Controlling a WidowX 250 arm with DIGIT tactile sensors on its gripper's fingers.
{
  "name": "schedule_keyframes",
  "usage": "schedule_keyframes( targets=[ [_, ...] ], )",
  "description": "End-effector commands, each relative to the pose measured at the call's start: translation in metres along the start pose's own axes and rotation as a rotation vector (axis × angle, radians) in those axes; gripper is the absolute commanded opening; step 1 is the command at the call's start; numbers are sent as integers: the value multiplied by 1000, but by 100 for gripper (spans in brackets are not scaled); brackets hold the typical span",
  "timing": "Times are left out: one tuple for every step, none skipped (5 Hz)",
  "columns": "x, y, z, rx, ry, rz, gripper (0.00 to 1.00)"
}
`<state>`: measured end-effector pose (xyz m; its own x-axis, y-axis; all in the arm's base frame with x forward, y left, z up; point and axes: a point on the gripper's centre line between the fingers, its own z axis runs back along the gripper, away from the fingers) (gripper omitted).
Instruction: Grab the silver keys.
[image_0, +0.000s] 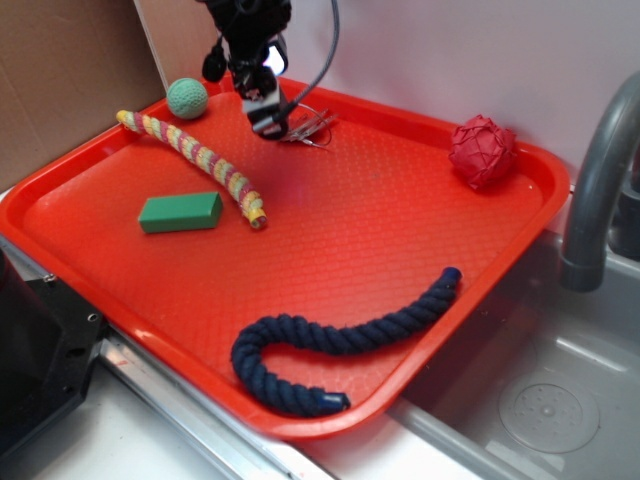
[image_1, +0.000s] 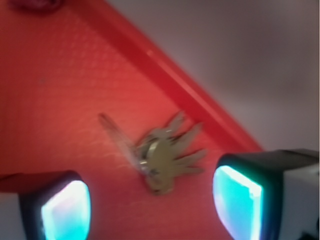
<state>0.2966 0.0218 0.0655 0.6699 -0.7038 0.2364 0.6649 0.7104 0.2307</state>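
Silver keys (image_1: 165, 156) lie fanned out flat on the red tray (image_0: 400, 220), close to its far edge and just beside the spread hand (image_0: 268, 120), which hovers over them with nothing between its fingers. This looks like the approach step. Next the hand should lower so its fingers straddle the bunch, then close.

Bare tray floor (image_0: 360, 210) surrounds the silver keys (image_0: 312, 128) from three to six o'clock. The tray's rim (image_1: 165, 65) runs close behind them, apparently leaving little room there.
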Motion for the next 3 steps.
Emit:
schedule_keyframes(
  targets=[
    [13, -1, -15, -26, 27, -26, 100],
    [16, 6, -24, -29, 45, -16, 100],
    [16, 10, -28, -27, 44, 0, 100]
  ],
)
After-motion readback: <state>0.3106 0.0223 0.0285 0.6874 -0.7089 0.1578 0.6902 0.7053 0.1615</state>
